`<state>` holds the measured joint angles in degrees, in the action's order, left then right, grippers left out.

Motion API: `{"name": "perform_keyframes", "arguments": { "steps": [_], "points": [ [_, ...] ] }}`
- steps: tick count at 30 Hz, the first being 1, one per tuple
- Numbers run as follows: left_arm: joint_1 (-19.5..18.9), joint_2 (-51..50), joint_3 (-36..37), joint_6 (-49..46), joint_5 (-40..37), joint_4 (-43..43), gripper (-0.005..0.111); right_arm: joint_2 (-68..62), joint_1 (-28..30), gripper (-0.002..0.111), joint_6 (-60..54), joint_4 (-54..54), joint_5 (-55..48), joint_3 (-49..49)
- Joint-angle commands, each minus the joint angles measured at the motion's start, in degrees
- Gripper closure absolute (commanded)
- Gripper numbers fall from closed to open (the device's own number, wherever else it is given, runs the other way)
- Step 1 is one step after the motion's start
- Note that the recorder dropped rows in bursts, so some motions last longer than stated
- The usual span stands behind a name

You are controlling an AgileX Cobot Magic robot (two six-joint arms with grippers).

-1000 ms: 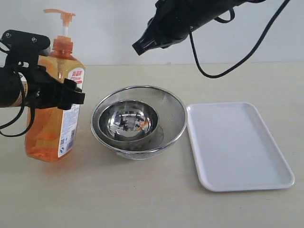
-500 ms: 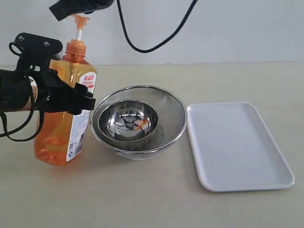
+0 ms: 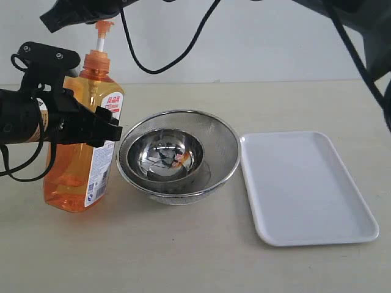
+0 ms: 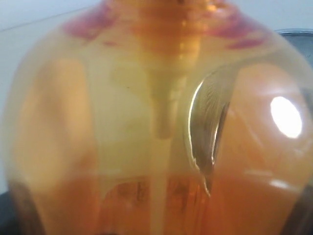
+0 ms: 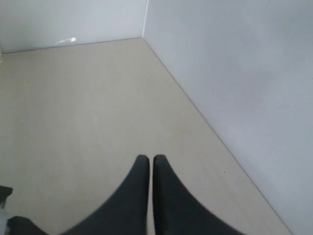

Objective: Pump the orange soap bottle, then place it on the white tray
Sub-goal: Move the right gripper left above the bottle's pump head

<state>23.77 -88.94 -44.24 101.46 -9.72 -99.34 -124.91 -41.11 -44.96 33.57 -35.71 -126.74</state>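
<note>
The orange soap bottle [image 3: 76, 168] stands upright on the table at the left, label toward the bowls. My left gripper [image 3: 91, 94] is shut on its upper body, one black finger in front and one behind. The bottle [image 4: 122, 122] fills the left wrist view, so the fingers are hidden there. My right gripper [image 3: 50, 22] reaches across to the far left, shut and empty, lying just over the orange pump head [image 3: 105, 26]. In its own view the shut fingertips [image 5: 150, 159] show only bare table. The white tray [image 3: 305, 183] lies empty at the right.
A steel mesh bowl [image 3: 223, 137] with a smaller steel bowl [image 3: 162, 155] inside stands between bottle and tray. Black cables hang from the right arm along the back wall. A wall [image 5: 234, 73] borders the table.
The right gripper has swung from above the bowls leftward to over the pump head. The left gripper has shifted the bottle slightly to the right, closer to the bowls.
</note>
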Motion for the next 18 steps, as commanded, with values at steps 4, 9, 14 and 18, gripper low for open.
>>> {"name": "perform_keyframes", "arguments": {
  "steps": [4,9,14,18],
  "points": [
    [0.2,1.2,-0.3,0.5,-0.7,-0.6,0.102,-0.9,0.0,0.109,8.7,-12.2,0.8,-1.5],
    [0.2,1.2,-0.3,0.5,-0.7,-0.6,0.102,-1.2,0.1,0.109,10.1,-14.3,1.3,-1.5],
    [0.2,1.2,-0.3,0.5,-0.7,-0.6,0.102,-1.6,1.1,0.109,14.0,-18.4,0.8,-1.5],
    [0.2,1.2,-0.3,0.5,-1.0,-0.6,0.102,-1.6,2.0,0.109,14.0,-18.5,0.4,-1.5]
  ]
}}
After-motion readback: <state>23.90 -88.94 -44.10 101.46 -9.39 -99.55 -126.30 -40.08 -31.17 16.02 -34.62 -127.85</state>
